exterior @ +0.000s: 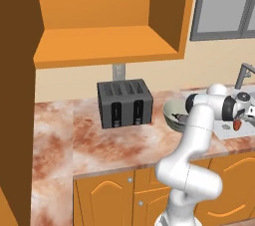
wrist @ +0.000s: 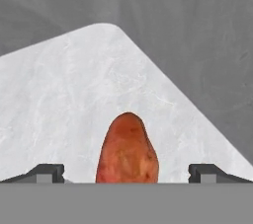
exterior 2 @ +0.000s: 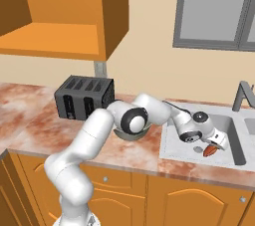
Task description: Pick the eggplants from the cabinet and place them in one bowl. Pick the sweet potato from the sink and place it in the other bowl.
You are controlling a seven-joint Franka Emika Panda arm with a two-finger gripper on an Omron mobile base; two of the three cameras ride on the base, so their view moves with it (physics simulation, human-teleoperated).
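Gripper [wrist: 126, 171] jaws spread wide either side of the sweet potato [wrist: 127, 150] lying in the sink [wrist: 59, 119]: I'm on the pick step, and next I'd close on it and lift.

Sweet potato [wrist: 127, 151] in sink [wrist: 74, 94]

A black four-slot toaster [exterior: 124, 103] stands on my marbled reddish worktop [exterior: 99, 145], back near the cream wall. Orange cupboards with arched doors [exterior 2: 199, 200] run below the worktop's edge, and a grey-framed window [exterior 2: 219, 11] sits above.
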